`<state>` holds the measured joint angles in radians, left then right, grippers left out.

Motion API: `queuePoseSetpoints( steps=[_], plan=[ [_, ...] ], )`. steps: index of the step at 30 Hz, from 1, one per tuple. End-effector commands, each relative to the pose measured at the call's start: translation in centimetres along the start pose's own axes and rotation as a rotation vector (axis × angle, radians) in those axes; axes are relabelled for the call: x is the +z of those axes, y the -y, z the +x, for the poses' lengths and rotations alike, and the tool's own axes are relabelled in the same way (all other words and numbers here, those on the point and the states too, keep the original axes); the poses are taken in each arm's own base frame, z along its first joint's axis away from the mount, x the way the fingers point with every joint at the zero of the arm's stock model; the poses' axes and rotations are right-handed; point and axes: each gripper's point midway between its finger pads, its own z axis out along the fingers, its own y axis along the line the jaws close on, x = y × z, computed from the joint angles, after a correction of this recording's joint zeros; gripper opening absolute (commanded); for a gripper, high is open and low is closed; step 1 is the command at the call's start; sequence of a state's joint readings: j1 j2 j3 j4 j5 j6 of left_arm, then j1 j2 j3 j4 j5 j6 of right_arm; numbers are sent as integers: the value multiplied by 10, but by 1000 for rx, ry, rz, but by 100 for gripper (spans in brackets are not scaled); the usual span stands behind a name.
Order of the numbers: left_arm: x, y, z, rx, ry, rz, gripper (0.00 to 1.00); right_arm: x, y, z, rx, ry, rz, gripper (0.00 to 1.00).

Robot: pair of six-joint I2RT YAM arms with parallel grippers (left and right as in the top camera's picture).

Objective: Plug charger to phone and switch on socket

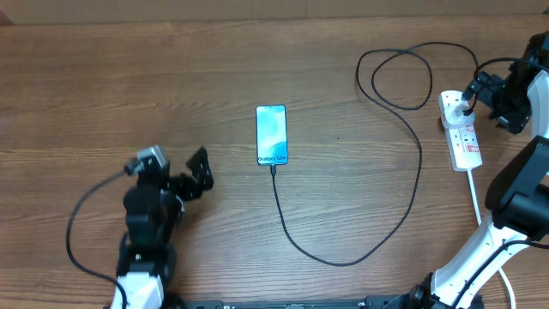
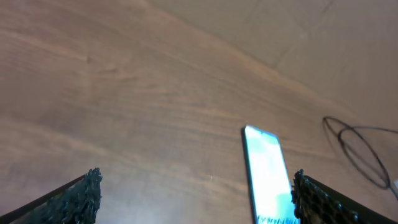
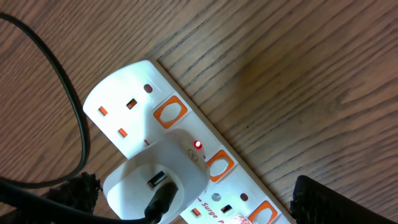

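Lying flat mid-table with its screen lit, the phone point(image 1: 271, 135) is noted well apart from both arms. The charger point(image 1: 419, 167) cable is seen meeting the phone's near edge, sweeping right in a wide curve, looping once, and ending at the socket point(image 1: 461, 129) on the right side of the table point(image 1: 129, 77). In the right wrist view a white plug adapter point(image 3: 155, 180) is seated in the strip, and a small red lamp point(image 3: 198, 145) is lit at its edge. The right gripper point(image 1: 491, 101) is held over the socket's far end, jaws spread, nothing grasped. The left gripper point(image 1: 196, 174) is recorded left of the phone, likewise released and empty.
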<state>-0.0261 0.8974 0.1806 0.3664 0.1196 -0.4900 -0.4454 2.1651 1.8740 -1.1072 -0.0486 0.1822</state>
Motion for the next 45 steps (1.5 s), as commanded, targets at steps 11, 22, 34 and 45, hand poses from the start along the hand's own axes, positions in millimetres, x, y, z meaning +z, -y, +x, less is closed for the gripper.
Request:
queuePoseSetpoints(
  steps=[11,22,34,45],
  plan=[
    [-35,-14,13,22,115,-10,100,-9,-2,-7,-4,29,-12,100],
    [-63,-25,0,176,215,-98,100,-9,-2,-7,-4,29,-12,100],
    [-75,-11,-20,527,311,-99,100,-9,-2,-7,-4,29,-12,100],
    [-75,-11,-20,526,311,-98,100,-9,-2,-7,-4,29,-12,100]
  ],
)
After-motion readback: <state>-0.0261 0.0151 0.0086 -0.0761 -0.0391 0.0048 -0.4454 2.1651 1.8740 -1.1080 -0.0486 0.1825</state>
